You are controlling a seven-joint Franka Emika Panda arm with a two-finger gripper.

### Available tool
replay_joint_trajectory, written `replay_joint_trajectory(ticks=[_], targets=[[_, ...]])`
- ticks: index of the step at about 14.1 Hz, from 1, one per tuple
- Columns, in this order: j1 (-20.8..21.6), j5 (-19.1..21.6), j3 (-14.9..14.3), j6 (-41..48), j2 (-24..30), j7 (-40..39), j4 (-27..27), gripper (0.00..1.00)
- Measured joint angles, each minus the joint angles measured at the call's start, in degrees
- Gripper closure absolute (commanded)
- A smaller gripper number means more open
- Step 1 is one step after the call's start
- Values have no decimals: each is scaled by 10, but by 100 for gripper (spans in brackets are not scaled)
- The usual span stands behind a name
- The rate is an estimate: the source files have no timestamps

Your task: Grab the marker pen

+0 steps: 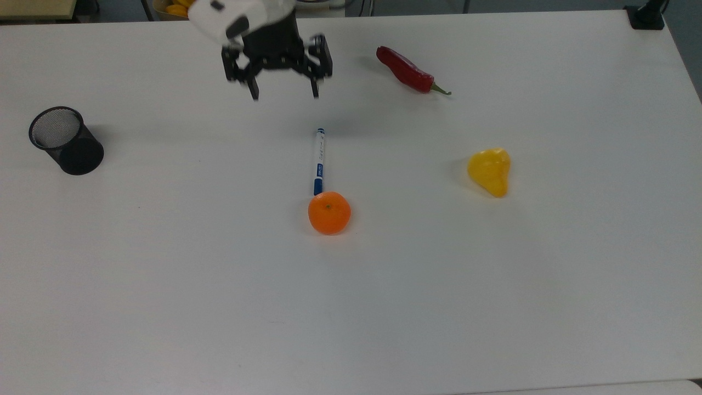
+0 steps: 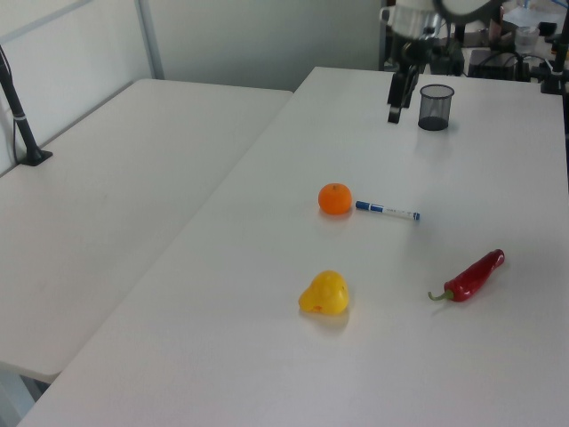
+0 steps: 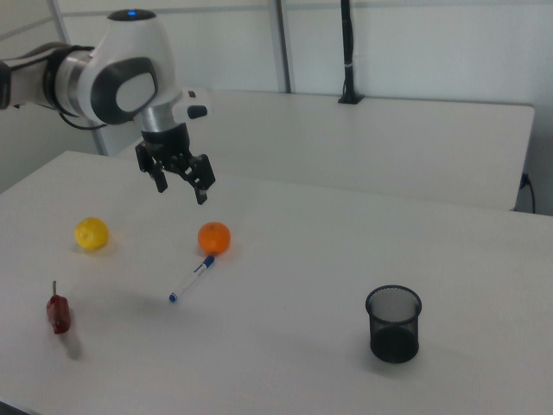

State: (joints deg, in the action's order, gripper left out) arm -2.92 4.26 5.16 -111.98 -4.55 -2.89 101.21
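Note:
The marker pen (image 1: 318,161) lies flat on the white table (image 1: 164,263), its blue cap end touching or nearly touching the orange (image 1: 329,213). It also appears as a slim white stick, the marker pen (image 2: 388,211), to the right of the orange (image 2: 335,198) in the left view, and as the marker pen (image 3: 192,278) below the orange (image 3: 214,238) in the right view. My gripper (image 1: 284,95) hangs open and empty high above the table, well off the pen toward the top view's upper left. The gripper (image 3: 181,191) has its fingers spread wide, and so does the gripper (image 2: 393,116).
A black mesh cup (image 1: 66,141) stands at the top view's left. A red chili (image 1: 408,71) lies at the upper middle and a yellow pepper (image 1: 490,170) at the right. A fruit bowl (image 1: 178,8) sits past the table's far edge.

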Motion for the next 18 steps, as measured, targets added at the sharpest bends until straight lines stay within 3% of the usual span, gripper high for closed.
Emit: replay_joint_trajectory(ticks=[3,8,13,18], targets=[[-9,0,-1,84,52,28,-17,0],[-15,0,-4,194,92,63,-56,0],[-7,1,-16,184,94,64,-58,0],[39,1,-63,110,75,55,-57,0]])
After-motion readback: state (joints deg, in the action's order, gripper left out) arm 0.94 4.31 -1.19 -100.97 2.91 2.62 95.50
